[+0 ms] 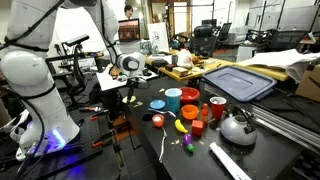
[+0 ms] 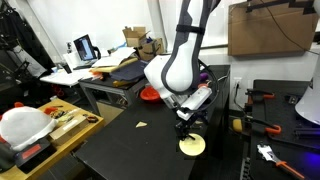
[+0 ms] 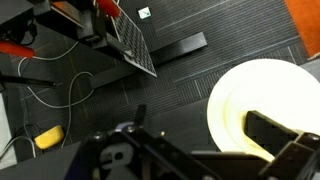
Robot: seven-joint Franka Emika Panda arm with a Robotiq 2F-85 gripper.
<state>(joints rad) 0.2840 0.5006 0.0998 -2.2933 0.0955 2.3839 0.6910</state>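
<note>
My gripper (image 2: pixel 187 126) hangs just above a pale yellow round plate (image 2: pixel 191 146) that lies flat on the black table (image 2: pixel 130 150). In the wrist view the plate (image 3: pixel 262 90) fills the right side. One dark finger sits over the plate and the other stands off its left rim, so the gripper (image 3: pixel 205 135) is open with the plate's rim between the fingers. Whether a finger touches the plate I cannot tell. In an exterior view the gripper (image 1: pixel 130 92) is low at the table's left end, and the plate is visible under it.
An orange bowl (image 2: pixel 150 94) and a small yellow piece (image 2: pixel 143 124) lie near the arm. A yellow block (image 3: pixel 47 137), a mesh panel (image 3: pixel 130 42) and a black bar (image 3: pixel 180 47) lie nearby. A blue plate (image 1: pixel 158 103), cups (image 1: pixel 173 100) and a kettle (image 1: pixel 237 127) stand further along.
</note>
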